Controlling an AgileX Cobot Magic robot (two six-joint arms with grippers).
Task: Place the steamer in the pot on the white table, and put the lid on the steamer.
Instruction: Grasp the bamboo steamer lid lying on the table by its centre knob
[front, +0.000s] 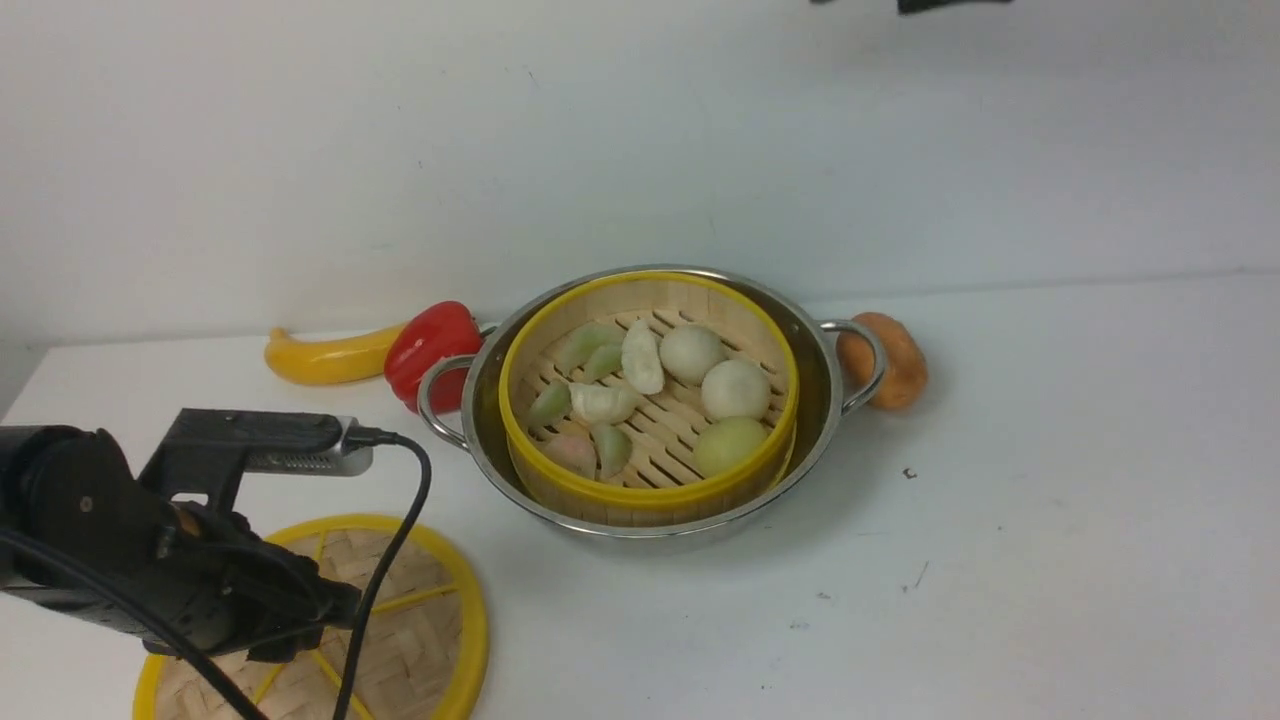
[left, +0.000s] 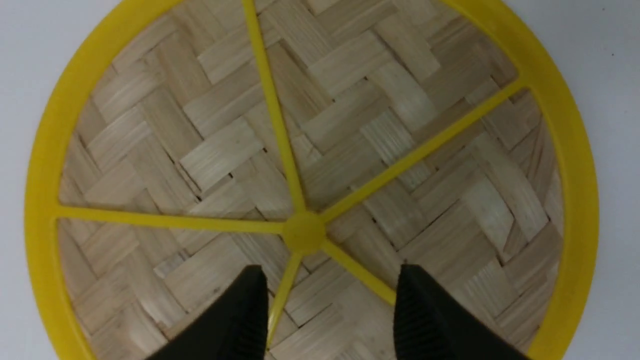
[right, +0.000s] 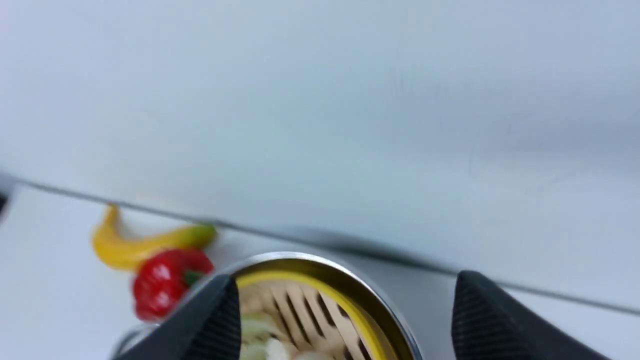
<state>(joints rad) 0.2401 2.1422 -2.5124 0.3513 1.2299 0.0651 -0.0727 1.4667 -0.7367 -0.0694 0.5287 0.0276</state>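
On the white table (front: 1050, 500), the shiny steel pot (front: 815, 400) holds the steamer (front: 650, 495), a bamboo basket with yellow rims. Dumplings and buns (front: 735, 388) lie on its slatted floor. The lid (front: 430, 610), a flat woven disc with yellow spokes, lies on the table at the front left. My left gripper (left: 330, 277) hangs open just above the lid (left: 380, 115), its fingertips astride a spoke beside the yellow centre knob (left: 304, 232). My right gripper (right: 345, 282) is wide open and empty, raised over the pot's far rim (right: 320, 267).
A yellow banana (front: 320, 358) and a red pepper (front: 430, 350) lie left of the pot, against its handle. An orange-brown vegetable (front: 895, 360) sits behind the right handle. A white wall runs along the table's back edge. My left arm (front: 120, 540) covers part of the lid.
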